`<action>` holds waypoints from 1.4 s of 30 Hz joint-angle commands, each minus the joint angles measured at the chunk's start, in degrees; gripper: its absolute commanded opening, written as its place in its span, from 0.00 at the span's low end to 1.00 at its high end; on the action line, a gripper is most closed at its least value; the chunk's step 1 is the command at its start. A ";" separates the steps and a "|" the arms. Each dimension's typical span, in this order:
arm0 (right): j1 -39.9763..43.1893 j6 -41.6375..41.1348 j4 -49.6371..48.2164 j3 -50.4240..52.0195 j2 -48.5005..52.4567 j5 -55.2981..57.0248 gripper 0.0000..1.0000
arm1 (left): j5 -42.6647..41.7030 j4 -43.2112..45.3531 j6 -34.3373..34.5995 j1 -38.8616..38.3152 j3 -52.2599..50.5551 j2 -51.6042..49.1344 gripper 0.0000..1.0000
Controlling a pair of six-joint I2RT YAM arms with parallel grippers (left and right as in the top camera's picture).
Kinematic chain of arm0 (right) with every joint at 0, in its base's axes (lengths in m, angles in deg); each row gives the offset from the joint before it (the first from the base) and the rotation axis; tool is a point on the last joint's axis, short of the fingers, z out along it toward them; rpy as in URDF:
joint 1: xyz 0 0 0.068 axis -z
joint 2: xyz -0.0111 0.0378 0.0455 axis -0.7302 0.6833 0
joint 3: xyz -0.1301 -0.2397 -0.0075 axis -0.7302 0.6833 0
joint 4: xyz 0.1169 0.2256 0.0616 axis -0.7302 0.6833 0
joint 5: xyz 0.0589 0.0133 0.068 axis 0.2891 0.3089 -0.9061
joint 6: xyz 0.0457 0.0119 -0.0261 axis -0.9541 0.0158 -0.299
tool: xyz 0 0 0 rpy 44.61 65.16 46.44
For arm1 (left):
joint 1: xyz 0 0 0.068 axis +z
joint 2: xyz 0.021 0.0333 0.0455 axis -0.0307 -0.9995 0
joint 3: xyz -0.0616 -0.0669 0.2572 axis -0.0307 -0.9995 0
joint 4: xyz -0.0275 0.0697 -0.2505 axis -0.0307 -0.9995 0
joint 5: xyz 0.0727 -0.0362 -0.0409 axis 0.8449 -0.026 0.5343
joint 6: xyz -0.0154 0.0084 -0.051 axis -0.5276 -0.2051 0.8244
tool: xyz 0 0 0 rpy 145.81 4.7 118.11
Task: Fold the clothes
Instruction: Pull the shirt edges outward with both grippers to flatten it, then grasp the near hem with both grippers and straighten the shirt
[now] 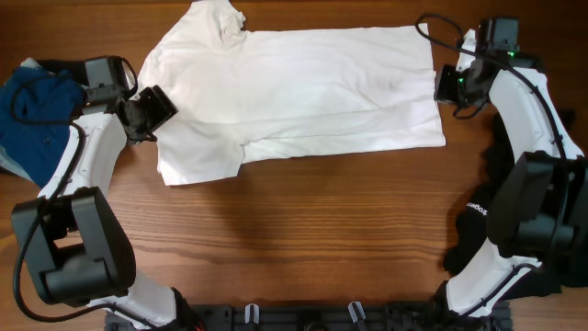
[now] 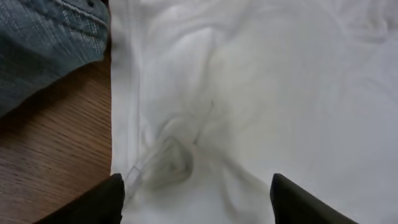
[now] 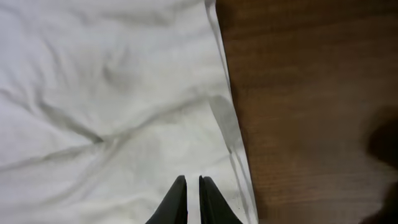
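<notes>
The white T-shirt [image 1: 303, 83] lies spread flat across the far half of the table, collar to the left, hem to the right; its printed bars do not show. My left gripper [image 1: 152, 112] is open at the shirt's left sleeve. In the left wrist view its fingers [image 2: 198, 199] straddle a small bunched wrinkle of white fabric [image 2: 261, 93]. My right gripper [image 1: 447, 87] is at the shirt's right hem. In the right wrist view its fingers [image 3: 193, 180] are pressed nearly together over the white fabric [image 3: 93, 93], just inside the hem edge, with no fabric bunched between them.
A blue denim garment [image 1: 37, 110] lies at the left table edge beside the left arm; it also shows in the left wrist view [image 2: 43, 43]. Dark black fabric [image 1: 501, 161] lies at the right edge under the right arm. Bare wood [image 1: 303, 239] fills the near half.
</notes>
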 commanded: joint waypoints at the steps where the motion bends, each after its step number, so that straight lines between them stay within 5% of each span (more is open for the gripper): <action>1: -0.39 0.52 1.40 0.83 1.29 -0.44 0.08 | -10.80 -1.92 -0.09 0.22 0.11 -0.37 0.71; 5: -0.39 0.44 -1.31 6.21 2.84 -0.48 0.09 | -14.91 -8.57 -3.69 -4.87 -0.24 -0.39 0.64; 15: -0.39 0.39 -10.75 16.65 2.91 -0.48 0.14 | 0.00 -3.45 -3.74 -22.80 -8.24 -1.84 0.63; 19: -0.39 0.37 -10.73 16.65 2.91 -0.48 0.13 | 3.96 -3.34 -3.74 -25.05 -8.24 -4.98 0.46; 24: -0.39 0.50 -10.67 16.65 2.91 -0.48 0.14 | 9.75 -2.97 -3.74 -24.98 -8.22 -4.96 0.04; 30: -0.37 0.50 -10.73 16.65 2.91 -0.44 0.13 | 14.38 -3.98 -3.74 -24.98 -6.29 -2.80 0.04; 34: -0.39 0.50 -10.69 16.65 2.91 -0.44 0.13 | 22.82 4.00 -3.78 -24.98 -3.28 1.44 0.04; 39: -0.39 0.50 -10.51 16.65 2.91 -0.46 0.13 | 23.45 20.46 -4.81 -24.98 -3.06 1.49 0.09; 40: -0.39 0.52 -10.54 16.65 2.91 -0.44 0.13 | 23.45 21.38 -4.83 -24.98 -3.08 0.66 0.38; 42: -0.39 0.55 -10.54 16.65 2.91 -0.44 0.13 | 23.45 18.82 -4.83 -24.98 -3.08 0.26 0.70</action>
